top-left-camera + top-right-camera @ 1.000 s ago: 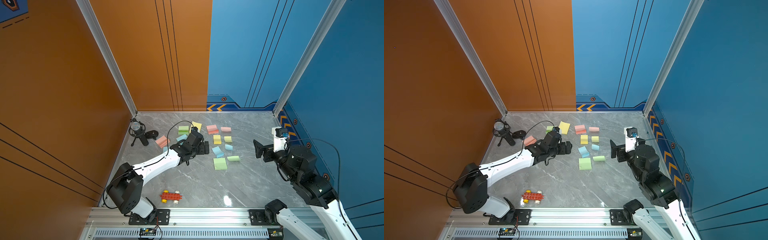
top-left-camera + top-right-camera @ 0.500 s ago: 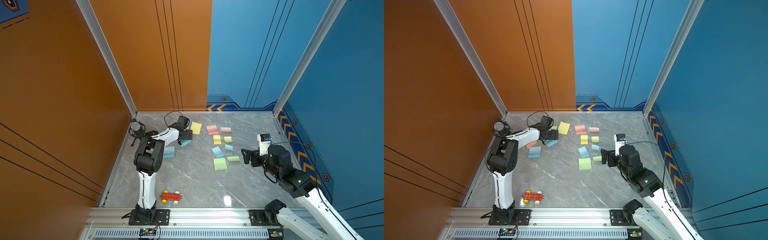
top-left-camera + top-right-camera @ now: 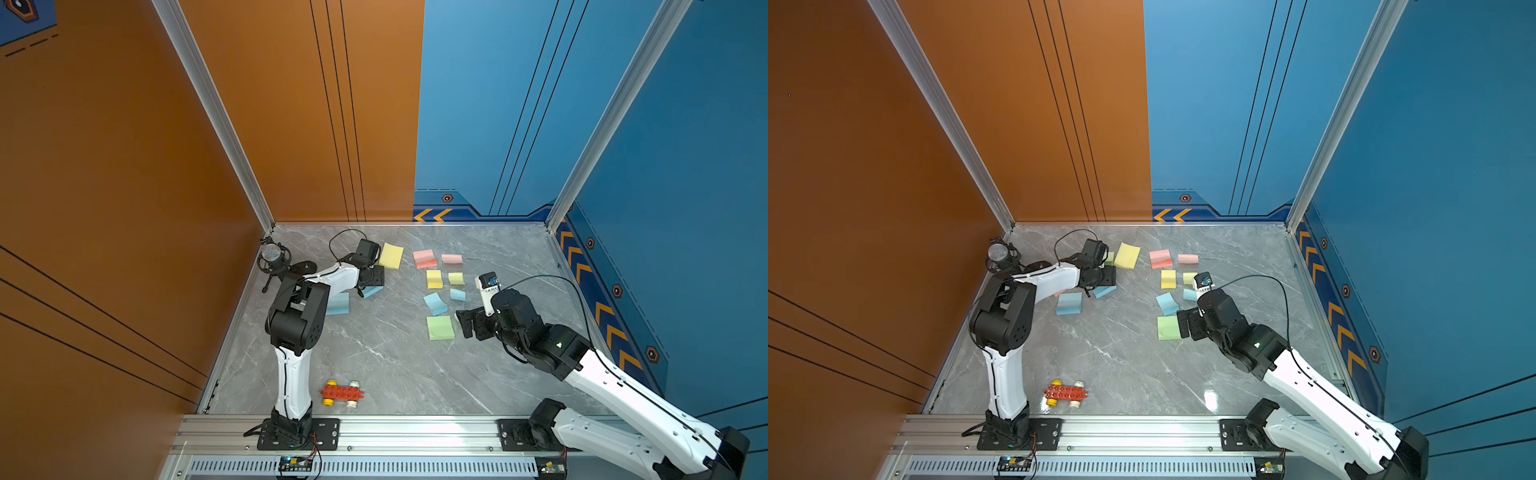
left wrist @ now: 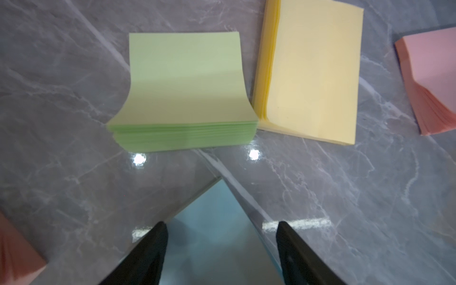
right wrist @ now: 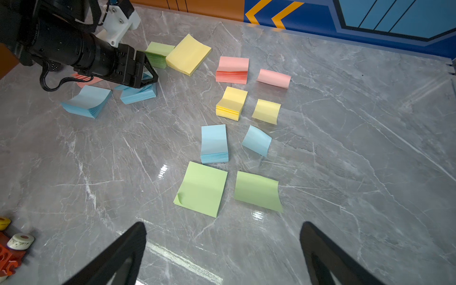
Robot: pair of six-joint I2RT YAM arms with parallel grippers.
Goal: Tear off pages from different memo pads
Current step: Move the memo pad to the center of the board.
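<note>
Memo pads in pink, yellow and blue lie mid-table, each with a loose curled page beside it: pink, yellow, blue. A green pad and a green page lie just ahead of my right gripper, which is open and holds nothing. At the back left my left gripper is low over a small blue pad. Its jaws stand apart with the blue top sheet between them. Beyond it lie a green pad and a large yellow pad.
A large blue pad and a pink pad lie near the left arm. A microphone on a stand is in the back left corner. A red toy brick car sits near the front rail. Walls close three sides.
The left arm has swung from mid-table to the back left, over the small blue pad, and its jaws have narrowed. The right arm has moved in toward the green pad.
</note>
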